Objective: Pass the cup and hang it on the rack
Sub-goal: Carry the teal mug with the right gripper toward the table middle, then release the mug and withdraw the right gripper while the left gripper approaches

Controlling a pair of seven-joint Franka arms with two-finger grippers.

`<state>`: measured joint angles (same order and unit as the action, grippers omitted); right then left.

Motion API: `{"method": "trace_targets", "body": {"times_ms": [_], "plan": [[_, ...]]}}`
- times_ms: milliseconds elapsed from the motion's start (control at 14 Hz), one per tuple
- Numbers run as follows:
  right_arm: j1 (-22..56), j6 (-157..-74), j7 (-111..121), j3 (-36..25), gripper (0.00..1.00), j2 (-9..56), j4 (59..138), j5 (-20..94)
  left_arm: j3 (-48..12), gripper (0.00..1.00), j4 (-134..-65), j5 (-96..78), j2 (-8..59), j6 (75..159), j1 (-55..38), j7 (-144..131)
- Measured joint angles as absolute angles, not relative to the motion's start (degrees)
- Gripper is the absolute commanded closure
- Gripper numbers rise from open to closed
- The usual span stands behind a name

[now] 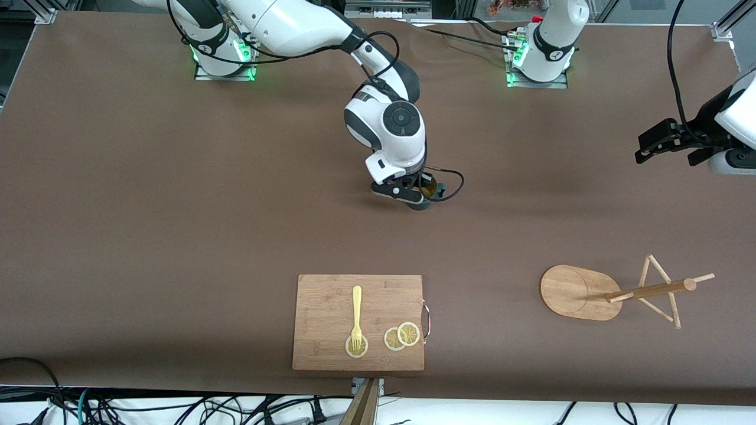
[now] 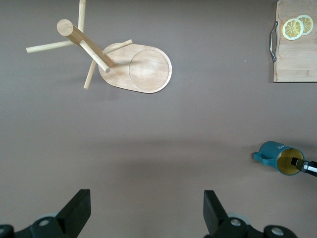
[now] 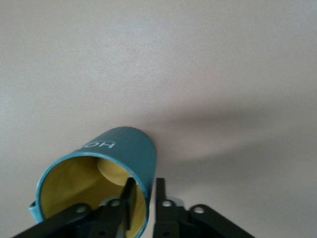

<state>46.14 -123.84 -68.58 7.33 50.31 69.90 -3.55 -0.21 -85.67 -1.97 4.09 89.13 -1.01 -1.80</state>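
The teal-blue cup (image 1: 430, 190) with its yellow inside stands on the table's middle, and its handle shows in the left wrist view (image 2: 275, 154). My right gripper (image 1: 420, 192) is down at the cup (image 3: 124, 148). One finger is inside the rim and the other outside, so the right gripper (image 3: 143, 191) straddles the wall slightly open, with a thin gap showing at the outer finger. The bamboo rack (image 1: 576, 292) stands nearer the front camera toward the left arm's end; its pegs are bare (image 2: 136, 69). My left gripper (image 1: 654, 144) waits, wide open and empty (image 2: 147, 206), over that end of the table.
A wooden cutting board (image 1: 358, 295) lies near the front edge, carrying a yellow fork (image 1: 356, 310) and lemon slices (image 1: 401, 336). Part of that board (image 2: 297, 59) also shows in the left wrist view. Cables hang along the table's front edge.
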Motion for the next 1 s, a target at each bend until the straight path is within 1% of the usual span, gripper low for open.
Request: {"method": "trace_targets", "body": {"times_ms": [143, 215, 358, 502, 717, 860, 1003], "plan": [[46.84, -122.97, -69.41, 7.33, 0.0, 49.47, 68.77, -4.56, -0.07, 0.0, -85.65, -1.97, 4.08, 89.13, -0.98, -1.8], [46.92, -121.13, -69.42, 7.32, 0.0, 48.57, 68.29, -4.66, -0.07, 0.0, -85.64, -1.97, 4.08, 89.13, -0.98, -1.8], [46.75, -115.52, -69.42, 6.88, 0.0, 45.57, 67.38, -4.71, -0.15, 0.0, -85.62, -1.97, 4.08, 89.13, -0.98, -1.8], [45.51, -109.3, -69.41, 6.25, 0.0, 41.1, 66.75, -4.7, -0.18, 0.0, -85.58, -2.2, 4.08, 89.13, -0.98, -1.8], [41.1, -98.68, -67.73, 5.77, 0.0, 33.97, 66.67, -4.73, -0.61, 0.0, -85.58, -4.08, 4.78, 88.49, -1.35, -1.8], [36.75, -90.74, -60.56, 5.6, 0.0, 30.67, 66.7, -4.75, -0.83, 0.0, -85.61, -4.33, 6.1, 87.56, -1.76, -1.8], [32.55, -85.37, -52.3, 4.7, 0.0, 28.5, 66.76, -4.75, -0.85, 0.0, -85.84, -4.33, 9.25, 85.35, -2.42, -1.8]]}}
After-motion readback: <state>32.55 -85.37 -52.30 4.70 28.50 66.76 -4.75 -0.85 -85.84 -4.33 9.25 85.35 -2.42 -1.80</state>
